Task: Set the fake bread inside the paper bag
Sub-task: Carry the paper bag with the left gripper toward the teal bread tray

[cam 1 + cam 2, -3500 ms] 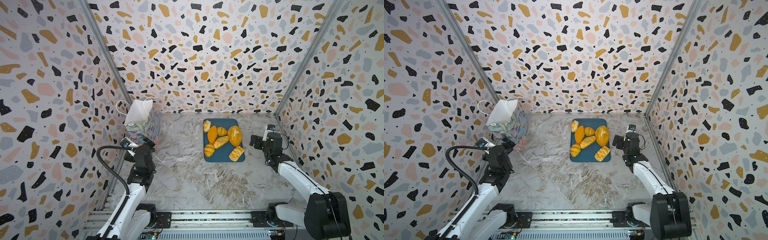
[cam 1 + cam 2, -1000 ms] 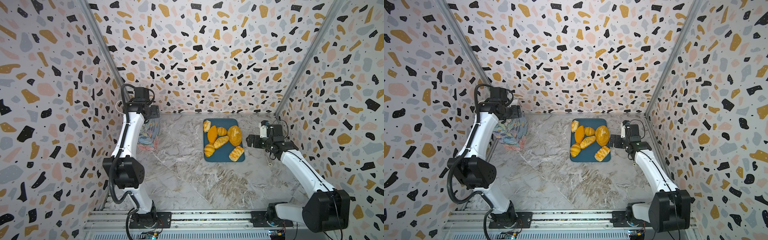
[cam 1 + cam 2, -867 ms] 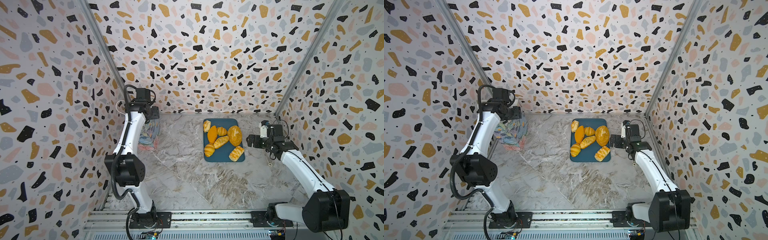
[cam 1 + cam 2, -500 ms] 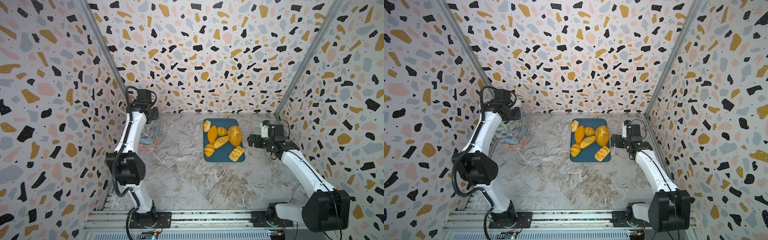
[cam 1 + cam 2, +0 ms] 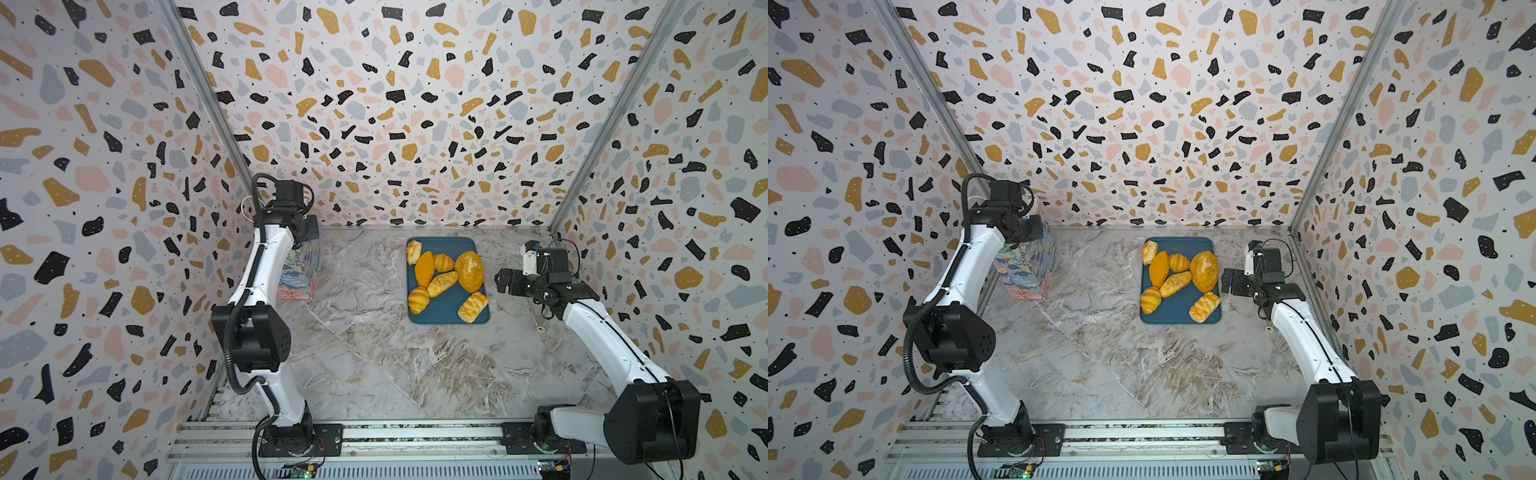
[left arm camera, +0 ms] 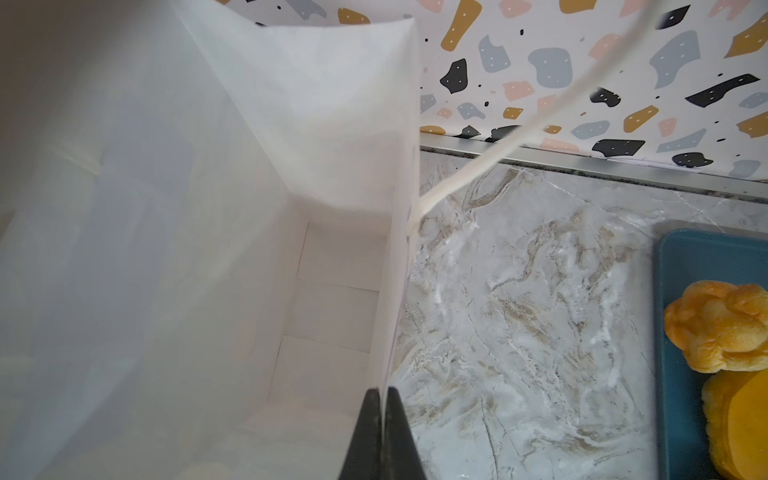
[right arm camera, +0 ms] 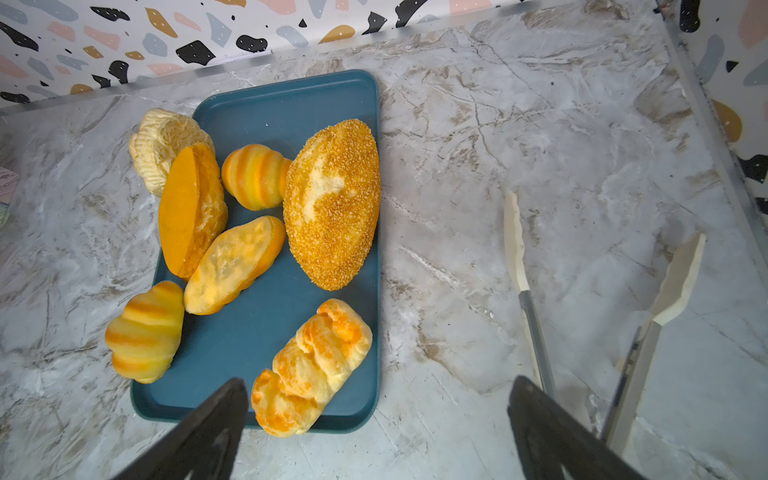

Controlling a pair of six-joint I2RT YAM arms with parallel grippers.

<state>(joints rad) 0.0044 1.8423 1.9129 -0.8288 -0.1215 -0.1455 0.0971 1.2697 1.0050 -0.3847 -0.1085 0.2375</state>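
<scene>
At the left, by the side wall, the paper bag (image 5: 301, 270) is seen standing upright. The rim of its wall facing the tray is pinched between the clamped jaws of the left gripper (image 6: 384, 401), presumably so that the mouth is kept spread and steady for loading. The part of its white floor that shows is bare. In the middle, all seven pieces of the fake bread (image 5: 469, 271) are lying on the blue tray (image 7: 266, 332), well apart from the bag. Just right of the tray, the right gripper (image 5: 501, 282) is held with jaws spread wide and nothing between them, seemingly readied for a first pick. Tongs (image 7: 517, 249) are left lying on the marble nearby.
</scene>
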